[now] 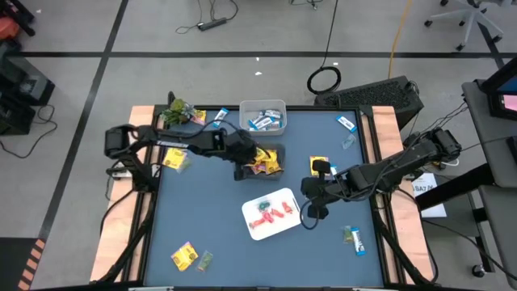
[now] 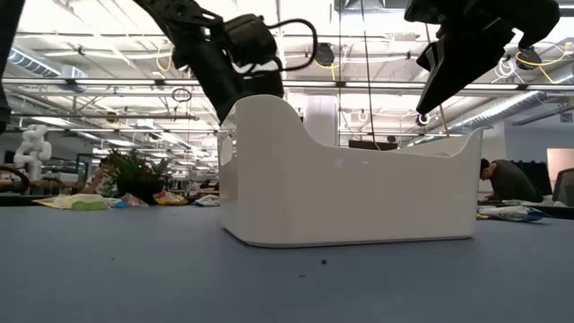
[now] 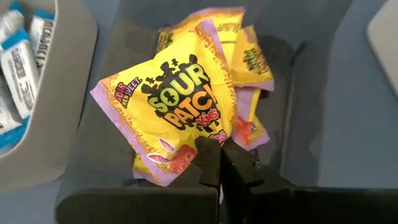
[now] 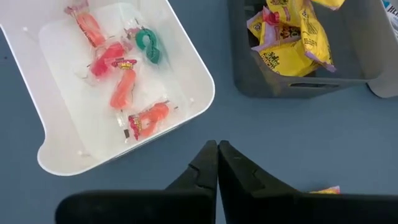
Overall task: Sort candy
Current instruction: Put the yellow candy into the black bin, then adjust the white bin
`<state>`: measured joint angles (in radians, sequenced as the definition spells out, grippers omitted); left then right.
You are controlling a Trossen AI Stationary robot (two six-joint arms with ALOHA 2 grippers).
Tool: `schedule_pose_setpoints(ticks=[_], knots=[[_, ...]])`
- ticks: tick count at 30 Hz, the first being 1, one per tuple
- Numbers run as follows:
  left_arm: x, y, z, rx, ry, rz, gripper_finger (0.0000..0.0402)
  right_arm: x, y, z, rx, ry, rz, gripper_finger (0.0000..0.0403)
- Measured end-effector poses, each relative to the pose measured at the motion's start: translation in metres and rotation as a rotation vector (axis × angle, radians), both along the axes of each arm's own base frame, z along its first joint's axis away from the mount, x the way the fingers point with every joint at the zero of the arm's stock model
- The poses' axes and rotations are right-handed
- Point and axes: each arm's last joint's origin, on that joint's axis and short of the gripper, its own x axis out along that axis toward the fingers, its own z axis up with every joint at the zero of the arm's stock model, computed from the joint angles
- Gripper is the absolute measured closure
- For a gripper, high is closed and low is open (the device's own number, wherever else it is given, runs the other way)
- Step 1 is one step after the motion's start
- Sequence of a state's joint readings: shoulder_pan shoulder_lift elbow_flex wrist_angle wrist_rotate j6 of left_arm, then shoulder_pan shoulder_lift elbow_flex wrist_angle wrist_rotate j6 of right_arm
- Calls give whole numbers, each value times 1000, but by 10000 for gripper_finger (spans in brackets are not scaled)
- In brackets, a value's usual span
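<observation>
The left gripper point(image 3: 221, 163), fingers closed, pinches a yellow Sour Patch packet point(image 3: 171, 109) in the dark grey bin point(image 1: 266, 172) at table centre. The right gripper point(image 4: 217, 160) hovers closed and empty at two o'clock of the white tray point(image 1: 260, 230) holding red candies point(image 4: 121, 87).

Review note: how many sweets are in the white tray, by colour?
Red or pink sweets: 4
Green sweet: 1
Total in the white tray: 5
</observation>
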<state>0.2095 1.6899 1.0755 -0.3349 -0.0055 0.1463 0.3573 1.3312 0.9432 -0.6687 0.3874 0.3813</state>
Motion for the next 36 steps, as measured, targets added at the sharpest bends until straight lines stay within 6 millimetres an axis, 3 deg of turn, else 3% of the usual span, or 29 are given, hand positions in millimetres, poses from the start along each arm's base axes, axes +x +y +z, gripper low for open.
schedule_pose_setpoints(ticks=[6, 16, 20, 25, 28, 33, 36], knots=[[4, 2, -2, 1, 13, 3, 389, 0, 0, 0, 0, 1, 1, 402], [-2, -5, -6, -3, 97, -34, 281, 0, 0, 0, 0, 1, 0, 402], [-1, -5, 2, 3, 69, -34, 258, 0, 0, 0, 0, 1, 0, 402], [6, 0, 11, 11, -33, -30, 266, 1, 0, 0, 1, -5, 1, 402], [7, -3, 11, -42, -49, -118, 285, 1, 0, -1, 1, -6, 8, 402], [2, -45, 39, -61, -141, -357, 334, -6, 1, -16, 32, 52, 26, 402], [-7, -75, 44, -69, -123, -482, 365, -11, 4, -24, 49, 75, 17, 403]])
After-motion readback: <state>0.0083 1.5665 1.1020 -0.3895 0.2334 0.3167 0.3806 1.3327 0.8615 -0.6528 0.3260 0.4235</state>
